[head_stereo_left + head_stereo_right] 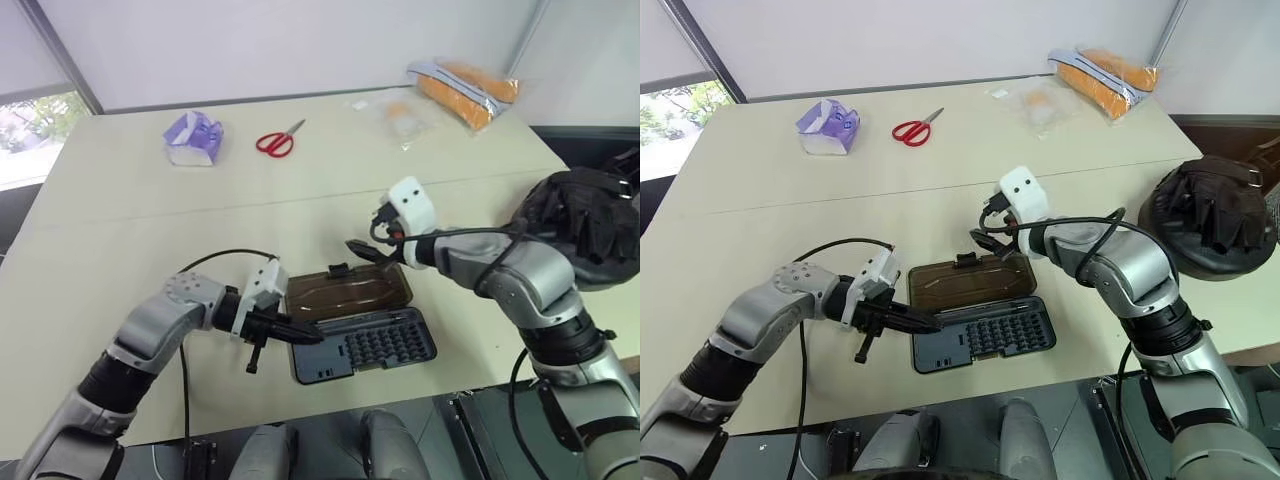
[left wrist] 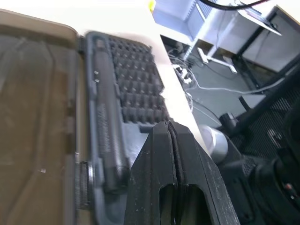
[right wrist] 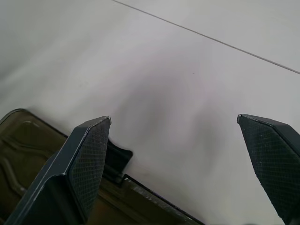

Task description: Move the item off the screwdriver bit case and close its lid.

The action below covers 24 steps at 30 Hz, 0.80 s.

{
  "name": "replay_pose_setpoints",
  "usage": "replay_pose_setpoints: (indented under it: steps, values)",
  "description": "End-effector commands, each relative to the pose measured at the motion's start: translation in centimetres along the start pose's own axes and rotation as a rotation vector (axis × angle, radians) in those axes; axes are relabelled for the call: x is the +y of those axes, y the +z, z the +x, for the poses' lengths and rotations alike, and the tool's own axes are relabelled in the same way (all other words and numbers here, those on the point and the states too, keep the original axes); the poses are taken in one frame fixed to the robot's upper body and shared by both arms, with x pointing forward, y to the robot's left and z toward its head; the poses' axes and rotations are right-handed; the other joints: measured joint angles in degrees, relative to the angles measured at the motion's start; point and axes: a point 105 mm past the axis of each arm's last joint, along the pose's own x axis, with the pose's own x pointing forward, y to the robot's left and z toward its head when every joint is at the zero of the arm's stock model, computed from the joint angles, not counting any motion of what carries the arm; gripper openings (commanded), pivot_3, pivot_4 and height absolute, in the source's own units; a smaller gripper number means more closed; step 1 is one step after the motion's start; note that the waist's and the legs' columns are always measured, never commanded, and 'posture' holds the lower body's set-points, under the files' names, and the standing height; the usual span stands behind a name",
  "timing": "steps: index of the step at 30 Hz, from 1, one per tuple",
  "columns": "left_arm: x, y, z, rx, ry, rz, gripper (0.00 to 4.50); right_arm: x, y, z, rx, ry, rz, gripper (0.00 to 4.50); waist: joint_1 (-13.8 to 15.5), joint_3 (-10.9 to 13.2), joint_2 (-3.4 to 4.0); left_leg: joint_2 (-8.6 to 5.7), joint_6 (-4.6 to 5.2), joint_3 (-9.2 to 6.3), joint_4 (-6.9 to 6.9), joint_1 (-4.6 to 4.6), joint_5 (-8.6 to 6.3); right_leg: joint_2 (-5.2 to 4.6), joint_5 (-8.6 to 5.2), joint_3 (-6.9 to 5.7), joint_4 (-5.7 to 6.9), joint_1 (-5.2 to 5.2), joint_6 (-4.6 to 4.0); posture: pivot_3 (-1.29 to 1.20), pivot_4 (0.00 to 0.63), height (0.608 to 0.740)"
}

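Left claw (image 1: 300, 333), pressed closed, is hovering at the screwdriver bit case (image 1: 365, 346). Right claw (image 1: 368, 248), spread wide, is hanging over the flat-open lid (image 1: 345, 292). Black bag (image 1: 1212, 215) is sitting on the desk (image 1: 940, 190), well apart.

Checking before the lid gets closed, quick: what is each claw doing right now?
Left claw: shut, holding nothing, at the open case.
Right claw: open wide, empty, above the lid latch edge.
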Motion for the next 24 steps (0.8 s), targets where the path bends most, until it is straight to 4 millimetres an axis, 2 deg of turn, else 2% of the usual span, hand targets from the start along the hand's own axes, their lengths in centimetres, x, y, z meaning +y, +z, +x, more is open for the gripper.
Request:
replay_pose_setpoints:
  steps: [1,7,11,15,18,24]
  values:
    - [-0.7,-0.7,0.2,0.035,-0.019,0.023,0.0,-0.8,1.1,-0.4,-0.041,-0.01,-0.038,4.49,0.0,0.0,0.0,0.0,0.0,0.0,0.0,0.0,0.0,0.0,0.0,0.0,0.0,0.0,0.0,0.0,0.15,0.74]
    - [-0.4,-1.9,0.8,0.041,0.043,0.015,0.0,-2.6,1.7,-1.3,-0.027,0.02,-0.167,4.49,0.1,0.0,0.0,-0.03,0.0,0.01,0.02,-0.01,0.0,-0.01,0.0,0.0,-0.01,0.02,0.0,0.0,0.15,0.74]
    - [0.0,-2.4,1.3,0.037,0.078,0.013,0.0,-2.1,2.4,-2.0,-0.025,0.147,-0.268,4.49,0.1,0.0,0.02,-0.01,0.01,0.02,0.01,0.0,0.0,0.0,0.0,-0.01,0.0,0.0,0.0,0.0,0.15,0.74]
    - [0.3,-3.3,1.7,0.041,0.101,0.002,0.0,-1.5,1.8,-2.4,0.007,0.27,-0.405,4.49,0.1,0.0,0.01,-0.01,0.01,0.03,0.01,0.01,0.0,0.0,0.0,-0.01,-0.01,0.02,0.0,0.0,0.15,0.74]
    - [0.3,-4.0,1.9,0.047,0.109,-0.008,0.0,-1.1,0.9,-2.1,0.027,0.345,-0.436,4.49,0.1,0.0,0.01,-0.01,0.01,0.04,0.01,0.04,0.0,-0.01,0.0,-0.01,-0.01,0.06,0.0,0.0,0.15,0.74]
    - [0.3,-4.4,1.7,0.043,0.139,-0.025,0.0,-0.6,-0.6,-0.3,0.037,0.401,-0.437,4.49,0.1,0.0,0.02,-0.01,0.0,0.02,0.02,0.06,0.0,-0.02,0.0,-0.01,-0.01,0.08,0.0,0.0,0.15,0.74]
